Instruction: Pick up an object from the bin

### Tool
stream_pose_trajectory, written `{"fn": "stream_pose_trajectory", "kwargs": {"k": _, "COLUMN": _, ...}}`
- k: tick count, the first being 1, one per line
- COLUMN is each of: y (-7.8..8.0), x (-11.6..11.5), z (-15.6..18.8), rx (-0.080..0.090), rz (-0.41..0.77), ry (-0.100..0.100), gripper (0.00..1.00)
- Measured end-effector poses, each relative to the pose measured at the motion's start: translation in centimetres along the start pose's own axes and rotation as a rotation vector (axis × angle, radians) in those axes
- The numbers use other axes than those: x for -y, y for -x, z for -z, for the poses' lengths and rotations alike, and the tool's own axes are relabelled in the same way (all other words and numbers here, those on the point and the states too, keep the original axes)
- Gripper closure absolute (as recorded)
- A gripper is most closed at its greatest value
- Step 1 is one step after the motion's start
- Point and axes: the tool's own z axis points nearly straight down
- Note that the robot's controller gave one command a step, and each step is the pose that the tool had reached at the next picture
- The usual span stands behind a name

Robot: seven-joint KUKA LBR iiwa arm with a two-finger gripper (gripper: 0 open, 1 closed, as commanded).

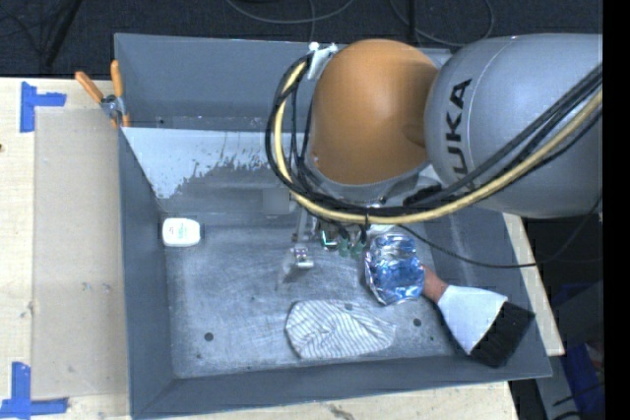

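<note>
1. Camera view: the gripper (pixel 303 253) hangs low at the middle of the bin (pixel 144 290), under the arm's orange cover. I cannot tell whether it is spread or closed.
2. A crumpled foil wrapper (pixel 394 272), shiny blue and silver, lies just beside the gripper toward the view's right and is probably the nearest pick.
3. A striped grey cloth (pixel 335 330), soft and limp, lies toward the front wall with its long axis across the view.

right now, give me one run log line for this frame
gripper: low over bare bin floor, centre | held: nothing seen | nearest: crumpled blue foil pack, striped cloth | also: small white block, brush | pick: not yet done
</note>
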Motion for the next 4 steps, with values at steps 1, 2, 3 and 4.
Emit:
{"fn": "stream_pose_trajectory", "kwargs": {"k": 1, "y": 0.2, "x": 0.1, "z": 0.3, "rx": 0.007, "rz": -0.004, "ry": 0.001, "gripper": 0.00}}
{"fn": "stream_pose_trajectory", "kwargs": {"k": 2, "y": -0.7, "x": 1.5, "z": -3.9, "rx": 0.009, "rz": 0.137, "ry": 0.001, "gripper": 0.00}}
{"fn": "stream_pose_trajectory", "kwargs": {"k": 3, "y": -3.1, "x": 5.9, "z": -6.4, "rx": 0.006, "rz": 0.479, "ry": -0.001, "gripper": 0.00}}
{"fn": "stream_pose_trajectory", "kwargs": {"k": 4, "y": -2.9, "x": 6.7, "z": -7.7, "rx": 0.006, "rz": 0.561, "ry": -0.001, "gripper": 0.00}}
